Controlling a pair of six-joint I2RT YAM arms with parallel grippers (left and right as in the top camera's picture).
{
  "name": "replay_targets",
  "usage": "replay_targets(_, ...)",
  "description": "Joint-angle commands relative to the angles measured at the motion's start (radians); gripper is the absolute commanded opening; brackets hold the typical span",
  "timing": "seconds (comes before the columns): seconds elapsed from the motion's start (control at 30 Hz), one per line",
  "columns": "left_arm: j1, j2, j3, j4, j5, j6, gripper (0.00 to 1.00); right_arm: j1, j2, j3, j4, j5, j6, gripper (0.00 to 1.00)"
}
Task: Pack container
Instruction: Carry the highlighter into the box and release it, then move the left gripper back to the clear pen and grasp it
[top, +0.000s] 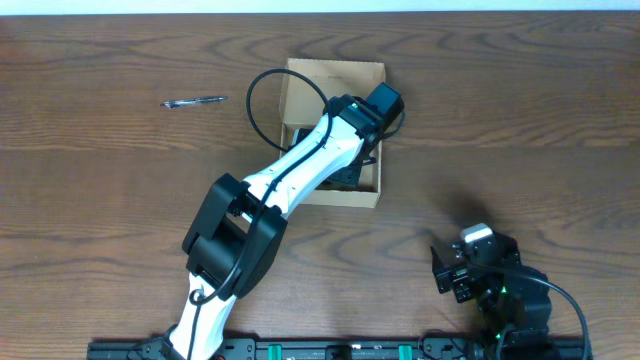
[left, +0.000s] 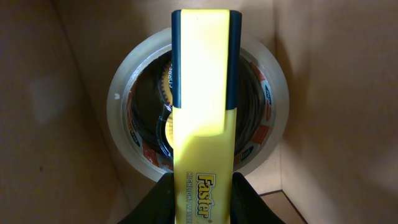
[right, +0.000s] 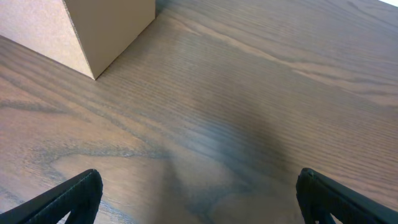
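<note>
- Near right: my right hand (right: 199, 200) rests low over the bare counter (top: 520, 100), its fingers spread wide and nothing between them, well apart from the work.
- Middle: my left arm reaches from the near edge across to the container (top: 340, 196), a tan cardboard box standing open at mid-counter with its flap lid folded back on the far side.
- Inside the box: my left hand (left: 202, 205) is narrowed onto a yellow highlighter (left: 202, 93), gripped at its printed end, dark-edged body pointing away from me.
- Just beyond: a clear tape roll (left: 124, 112) lies flat on the box floor, directly under the highlighter. Whether the two touch, I cannot tell.
- Far left: a pen (top: 195, 101) lies alone on the counter, well apart from the box.
- The step, as I judge it: placing the highlighter into the box, with release not yet made.
- Next move calls for easing the fingers apart so the highlighter settles on or beside the roll, then lifting straight up clear of the box walls. The pen looks like the likely next pick.
</note>
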Motion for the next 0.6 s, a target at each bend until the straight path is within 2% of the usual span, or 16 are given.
replay_targets(0.0,0.000,0.029,0.004,-0.003,0.000,-0.024,0.27,-0.008,-0.006,-0.003,-0.002,-0.001,0.010,0.99)
replay_targets(0.17,0.001,0.029,0.004,-0.003,0.000,-0.024,0.47,-0.008,-0.006,-0.003,-0.002,-0.001,0.010,0.99)
replay_targets(0.4,0.002,0.025,0.004,0.038,-0.012,-0.024,0.55,-0.008,-0.006,-0.003,-0.002,-0.001,0.010,0.99)
replay_targets(0.57,0.003,-0.008,0.006,0.044,-0.046,-0.024,0.56,-0.008,-0.006,-0.003,-0.002,-0.001,0.010,0.99)
